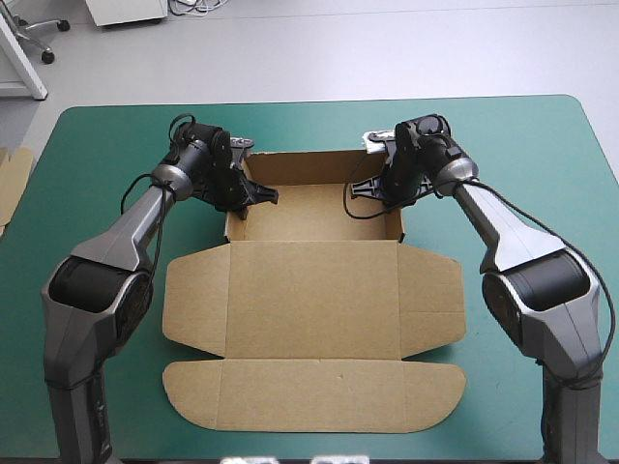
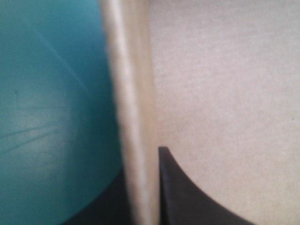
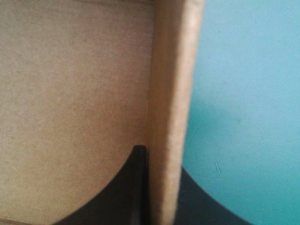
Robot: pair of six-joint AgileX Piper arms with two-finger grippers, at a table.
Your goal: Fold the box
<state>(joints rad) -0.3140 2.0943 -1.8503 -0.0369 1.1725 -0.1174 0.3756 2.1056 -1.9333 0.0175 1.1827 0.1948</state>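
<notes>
Nearest the tabletop's (image 1: 542, 174) front edge, the brown box (image 1: 309, 290) lies with its lid (image 1: 311, 319) flat on the teal-green cover. The lid has a long rounded flap (image 1: 314, 394) at its near end and a smaller flap on either side. Beyond the lid stands the open tray (image 1: 319, 211), its back and side walls raised, midway between the tabletop's left and right edges and toward the far edge. The left gripper (image 1: 253, 196) is clamped on the tray's left wall (image 2: 133, 117), with one black finger (image 2: 187, 197) inside the tray and the other outside, over the cover. The right gripper (image 1: 385, 188) pinches the right wall (image 3: 171, 117) in the same way. At the tabletop's left edge, a piece of spare brown board (image 1: 10, 184) shows.
</notes>
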